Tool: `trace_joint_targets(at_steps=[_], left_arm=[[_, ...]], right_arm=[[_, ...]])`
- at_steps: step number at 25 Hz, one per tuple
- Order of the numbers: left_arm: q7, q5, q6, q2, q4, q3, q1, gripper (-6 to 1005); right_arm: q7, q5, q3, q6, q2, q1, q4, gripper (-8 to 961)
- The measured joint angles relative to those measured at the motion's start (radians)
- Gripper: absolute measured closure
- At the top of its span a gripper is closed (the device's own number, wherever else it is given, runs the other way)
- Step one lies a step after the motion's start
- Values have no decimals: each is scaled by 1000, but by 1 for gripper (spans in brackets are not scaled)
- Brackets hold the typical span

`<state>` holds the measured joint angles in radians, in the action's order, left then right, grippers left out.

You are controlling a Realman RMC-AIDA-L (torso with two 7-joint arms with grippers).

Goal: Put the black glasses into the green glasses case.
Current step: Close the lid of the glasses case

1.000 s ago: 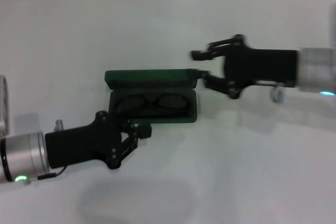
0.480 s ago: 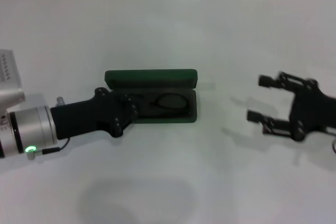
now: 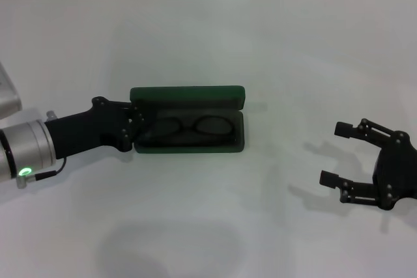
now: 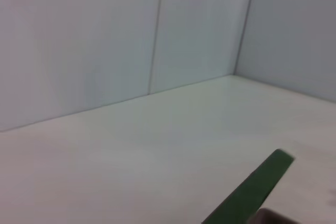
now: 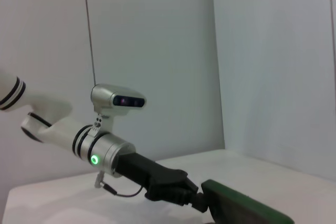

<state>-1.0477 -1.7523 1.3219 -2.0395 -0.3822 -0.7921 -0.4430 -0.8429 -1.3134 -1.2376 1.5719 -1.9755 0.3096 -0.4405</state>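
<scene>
The white table is spreading smooth and matte across the head view, with pale wall panels behind it. The left arm is reaching in low from the left edge, silver cuff giving way to a black housing, and the left gripper is pressing against the left end of the green glasses case; its jaws are nearly closed, blending into the dark case. The case is sitting near the table's centre, open, its long axis running left to right, the hard rounded-corner lid standing up along the far side and the tray opening upward with dark, felt-like lining. The right gripper is hanging well apart from the case at the lower right, its black linked fingers spread wide and holding nothing, pointing left toward the case. The black glasses are lying inside the tray, lengthwise along it, thin dark frame with two rounded lenses side by side.
</scene>
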Motion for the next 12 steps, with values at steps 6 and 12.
trace_joint_targets(at_steps=[6, 12], left_arm=[[-20, -12, -61, 0, -1, -4, -8, 932], [-26, -29, -73, -1, -1, -6, -12, 930]], right_arm=[[9, -4, 1, -26, 0, 0, 13, 67], [10, -4, 1, -44, 0, 5, 22, 67]])
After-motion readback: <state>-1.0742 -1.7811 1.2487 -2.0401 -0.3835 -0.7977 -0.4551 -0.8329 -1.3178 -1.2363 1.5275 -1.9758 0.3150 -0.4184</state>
